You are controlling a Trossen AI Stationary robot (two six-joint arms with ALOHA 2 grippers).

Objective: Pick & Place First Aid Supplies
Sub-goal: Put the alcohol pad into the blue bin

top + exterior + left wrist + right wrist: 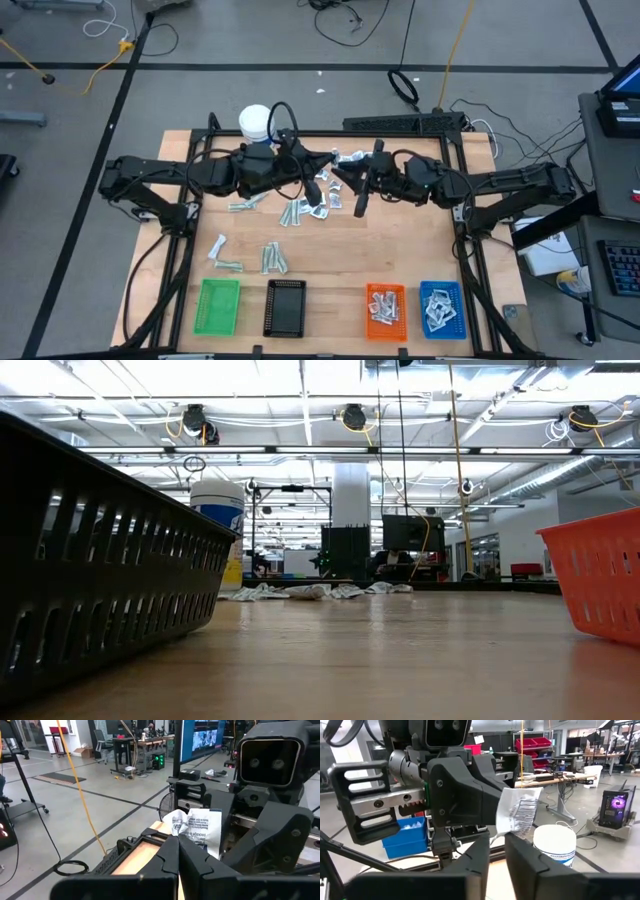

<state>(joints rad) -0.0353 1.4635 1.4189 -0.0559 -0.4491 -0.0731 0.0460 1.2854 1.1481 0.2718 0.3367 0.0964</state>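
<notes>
My left end effector (178, 842) is raised above the far middle of the light wooden table (400, 250), its fingers pressed together on a crumpled square white-and-blue sachet (200, 827), which stands up out of the tips. My right end effector (502, 842) faces it nose to nose, just under the sachet's printed lower edge. I cannot tell whether it grips the sachet or only sits against it.

More flat packets lie loose on the table below the two arms (290, 212) and nearer the front (272, 258). At the front edge stand four rectangular mesh trays in a row: green (219, 305), black (287, 305), orange (385, 287) and blue (441, 284), the last two with packets inside. A tall white bottle (255, 122) stands at the far side beside my left arm.
</notes>
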